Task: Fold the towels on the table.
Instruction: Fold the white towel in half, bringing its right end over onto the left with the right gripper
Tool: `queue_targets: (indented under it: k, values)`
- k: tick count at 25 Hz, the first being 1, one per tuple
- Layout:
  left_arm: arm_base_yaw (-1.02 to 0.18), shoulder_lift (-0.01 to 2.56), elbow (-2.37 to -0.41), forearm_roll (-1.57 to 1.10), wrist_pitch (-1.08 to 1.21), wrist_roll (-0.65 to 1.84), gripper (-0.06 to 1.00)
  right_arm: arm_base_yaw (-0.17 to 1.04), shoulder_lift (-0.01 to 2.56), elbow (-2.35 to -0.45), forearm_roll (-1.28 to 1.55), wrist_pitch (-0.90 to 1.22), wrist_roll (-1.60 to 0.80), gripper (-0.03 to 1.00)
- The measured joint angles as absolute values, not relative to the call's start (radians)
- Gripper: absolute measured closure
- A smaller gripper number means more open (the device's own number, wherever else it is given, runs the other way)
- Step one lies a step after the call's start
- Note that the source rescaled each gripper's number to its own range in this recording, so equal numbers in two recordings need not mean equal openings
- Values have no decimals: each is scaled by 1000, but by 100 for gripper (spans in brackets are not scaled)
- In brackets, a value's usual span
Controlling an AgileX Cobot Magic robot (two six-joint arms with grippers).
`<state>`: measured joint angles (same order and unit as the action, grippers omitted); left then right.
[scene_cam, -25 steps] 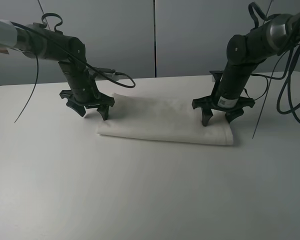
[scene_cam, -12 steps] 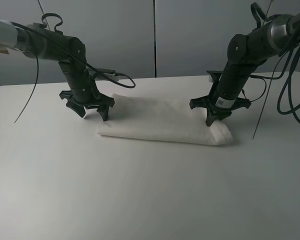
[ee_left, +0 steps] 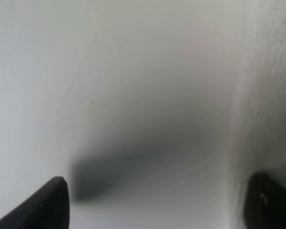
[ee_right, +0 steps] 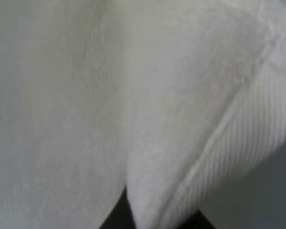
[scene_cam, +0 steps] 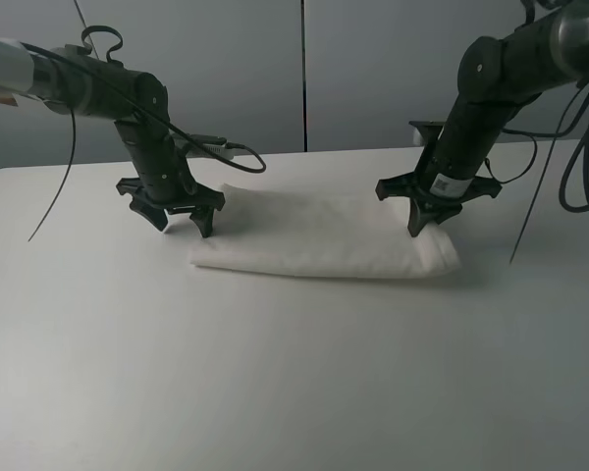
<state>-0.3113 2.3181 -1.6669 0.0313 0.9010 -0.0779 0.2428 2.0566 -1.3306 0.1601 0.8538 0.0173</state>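
1. On the table, toward its far side, the towel lies as a long folded strip running left to right.
2. Right gripper: jaws closed, pinching the towel's right end. Its wrist view shows the hemmed edge gathered up between them.
3. Left gripper: jaws spread wide, holding nothing, poised at the towel's left end.
4. Left wrist view: one fingertip over bare table, the other at the towel's edge. Cannot tell if either touches.
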Motion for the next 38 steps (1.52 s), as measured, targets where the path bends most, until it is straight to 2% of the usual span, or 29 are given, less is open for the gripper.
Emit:
queue_targets:
  k: [9, 21, 32, 38]
  values:
    - [-311, 2318, -1667, 31, 905, -78, 0, 243, 1894, -1331, 436, 884, -128, 96]
    - [-311, 2318, -1667, 31, 907, -78, 0, 253, 1882, -1331, 910, 852, -409, 96]
    - [-311, 2318, -1667, 29, 907, -72, 0, 384, 1995, -1411, 1057, 802, -482, 96]
    - [-307, 2330, -1716, 0, 977, -11, 0, 394, 2020, -1421, 1084, 789, -486, 96]
